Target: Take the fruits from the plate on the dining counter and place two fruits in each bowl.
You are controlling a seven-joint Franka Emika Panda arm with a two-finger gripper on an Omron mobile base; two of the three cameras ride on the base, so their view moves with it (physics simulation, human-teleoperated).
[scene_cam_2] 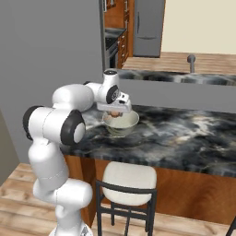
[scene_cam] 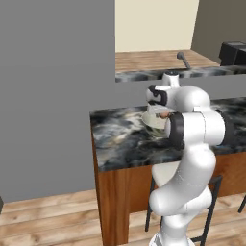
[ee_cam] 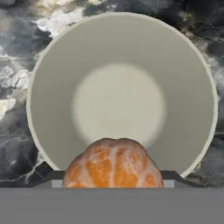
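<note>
Stool: I saw a cream-seated stool (scene_cam_2: 128, 181) with a dark frame standing against the counter's wooden front, nearest to me.
Claw: my claw (scene_cam_2: 115, 112) was closed on a peeled orange fruit (ee_cam: 113, 164); in the hand view the fruit sat right at the bottom between the tips.
Fruit: it hung above the bowl, over the bowl's near rim, not touching the glaze as far as I could tell.
Bowl: a deep beige bowl (ee_cam: 120, 94) stood on the counter (scene_cam_2: 184, 138) near its left end, closer to the front edge than to the back; its inside was bare.
Bowl, left base view: the left part of its rim (scene_cam: 150, 121) and side wall showed beside my arm.
Counter: the marbled top ran away to the right, with the reddish wood front below it.
Ledge: beyond the counter's back edge a grey ledge rose higher.
Tap: a grey tap (scene_cam_2: 191, 61) stood behind the ledge, farthest off.
</note>
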